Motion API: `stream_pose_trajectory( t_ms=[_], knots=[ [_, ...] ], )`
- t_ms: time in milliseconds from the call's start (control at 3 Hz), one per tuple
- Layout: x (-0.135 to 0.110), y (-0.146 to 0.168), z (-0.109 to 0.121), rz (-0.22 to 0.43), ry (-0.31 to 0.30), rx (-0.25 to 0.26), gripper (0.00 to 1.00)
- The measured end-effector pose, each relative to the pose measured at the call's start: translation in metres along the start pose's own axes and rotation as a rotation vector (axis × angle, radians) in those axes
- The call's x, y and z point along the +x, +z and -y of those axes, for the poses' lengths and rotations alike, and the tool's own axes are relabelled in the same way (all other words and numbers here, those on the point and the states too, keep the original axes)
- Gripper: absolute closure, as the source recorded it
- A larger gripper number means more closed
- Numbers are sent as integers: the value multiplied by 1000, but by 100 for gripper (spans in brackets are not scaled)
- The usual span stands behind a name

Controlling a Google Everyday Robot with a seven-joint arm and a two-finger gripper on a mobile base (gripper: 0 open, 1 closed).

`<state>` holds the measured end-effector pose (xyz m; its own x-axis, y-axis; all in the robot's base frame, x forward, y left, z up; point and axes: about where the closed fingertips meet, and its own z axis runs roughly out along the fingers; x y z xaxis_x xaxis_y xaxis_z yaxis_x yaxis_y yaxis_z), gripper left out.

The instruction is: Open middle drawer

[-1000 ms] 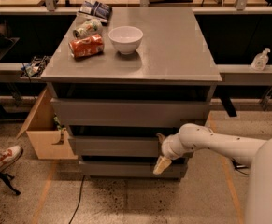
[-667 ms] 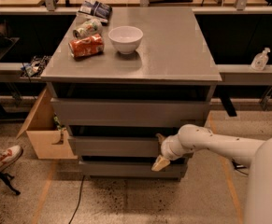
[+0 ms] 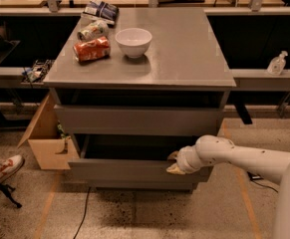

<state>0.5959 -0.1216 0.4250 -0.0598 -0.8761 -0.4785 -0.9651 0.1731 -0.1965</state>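
The middle drawer [image 3: 124, 171] of the grey cabinet [image 3: 184, 59] stands pulled out a little. Its plain flat front sits forward of the cabinet, with a dark gap above it. The top drawer above it is partly open. The bottom drawer is mostly hidden under the pulled-out front. My gripper [image 3: 174, 163] is at the right part of the middle drawer's top edge. Its tan fingertips [image 3: 175, 169] are closed over that edge. My white arm [image 3: 244, 158] reaches in from the right.
A white bowl [image 3: 133, 41], a crushed red can, another crushed can and a blue packet lie on the cabinet top. An open cardboard box [image 3: 47, 143] stands at the left of the cabinet. A person's shoe [image 3: 5, 167] is at far left. A cable [image 3: 83, 210] runs across the floor.
The middle drawer has slid out toward the camera with my gripper on its top edge. The gripper sits at about the same height as before.
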Motion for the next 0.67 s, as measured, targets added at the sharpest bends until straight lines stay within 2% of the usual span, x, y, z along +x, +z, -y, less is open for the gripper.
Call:
stream_pose_trajectory(
  t_ms=[333,667],
  knots=[
    [-7,-12,3,0,0,0,100],
    [-6,-13,-4,-5,-2,2,100]
  ],
)
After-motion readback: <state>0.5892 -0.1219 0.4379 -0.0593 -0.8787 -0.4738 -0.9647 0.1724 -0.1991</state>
